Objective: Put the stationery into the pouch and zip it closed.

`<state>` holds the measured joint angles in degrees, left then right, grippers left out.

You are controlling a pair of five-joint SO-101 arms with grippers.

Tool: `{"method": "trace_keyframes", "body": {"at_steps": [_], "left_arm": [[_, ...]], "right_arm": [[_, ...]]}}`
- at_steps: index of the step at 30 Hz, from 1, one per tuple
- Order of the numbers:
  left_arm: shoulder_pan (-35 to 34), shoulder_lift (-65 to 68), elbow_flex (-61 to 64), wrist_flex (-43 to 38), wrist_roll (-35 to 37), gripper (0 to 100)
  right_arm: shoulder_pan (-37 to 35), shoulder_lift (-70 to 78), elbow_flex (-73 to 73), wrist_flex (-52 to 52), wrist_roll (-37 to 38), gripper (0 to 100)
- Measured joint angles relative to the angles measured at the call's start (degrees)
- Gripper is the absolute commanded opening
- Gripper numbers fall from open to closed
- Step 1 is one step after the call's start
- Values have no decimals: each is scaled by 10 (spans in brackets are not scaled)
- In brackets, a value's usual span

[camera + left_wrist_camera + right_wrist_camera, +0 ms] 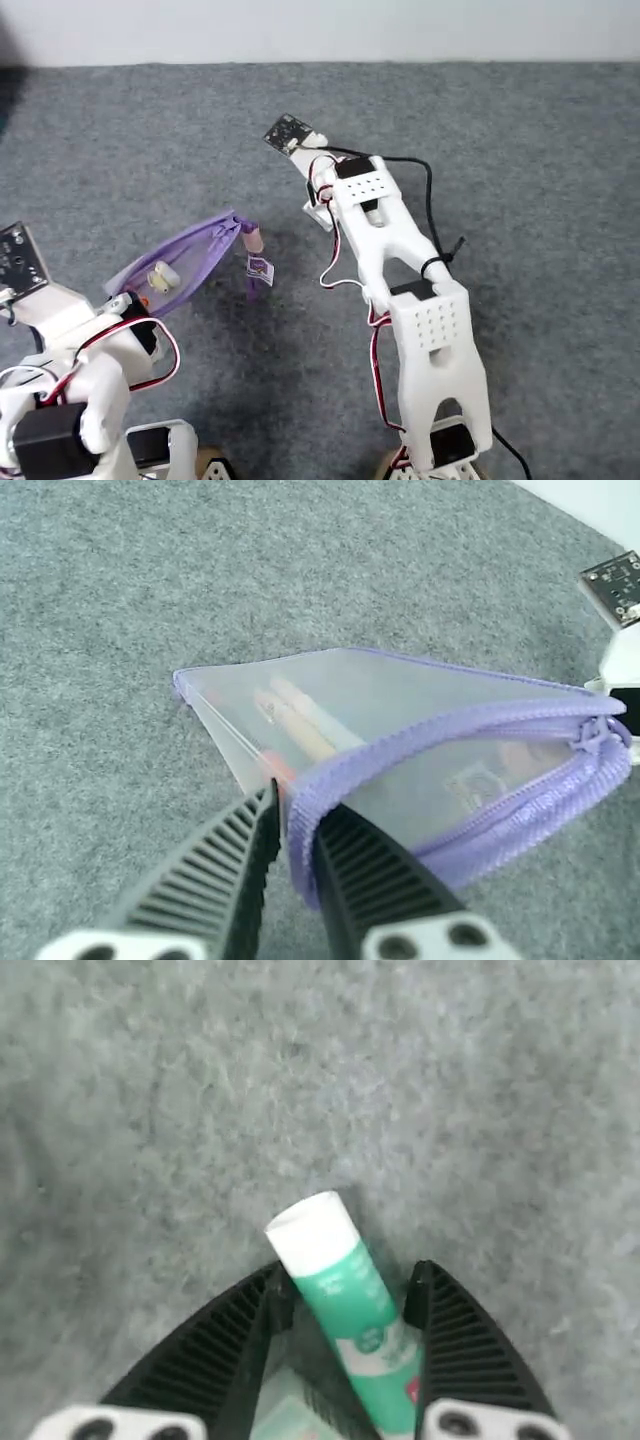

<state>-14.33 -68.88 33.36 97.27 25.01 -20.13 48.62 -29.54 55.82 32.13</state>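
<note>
the grey mat (520, 150) carries the pouch (400, 710), which sits near the left arm. the left gripper (295, 812) pinches its zipper edge tight. the right gripper (348, 1278) is part open around a green glue stick (320, 1245), well apart from the pouch. likely trouble: the mouth looks barely parted, so the stick could snag, or the thin pinch could slip.

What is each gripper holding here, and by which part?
The left gripper pinches the pouch by its purple zipper edge at one end. The right gripper holds nothing yet; it is part open around the body of a green-and-white glue stick, white end sticking out.
</note>
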Motion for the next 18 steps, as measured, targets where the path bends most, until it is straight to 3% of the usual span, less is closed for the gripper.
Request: {"method": "trace_keyframes", "body": {"at_steps": [2,11,18], "left_arm": [[0,0,0,0,0,12],[0,0,1,0,0,12],[0,0,1,0,0,12]], "right_arm": [[-1,8,-16,0,2,2],[3,11,-37,6,2,7],[0,-68,-37,99,-39,7]]}}
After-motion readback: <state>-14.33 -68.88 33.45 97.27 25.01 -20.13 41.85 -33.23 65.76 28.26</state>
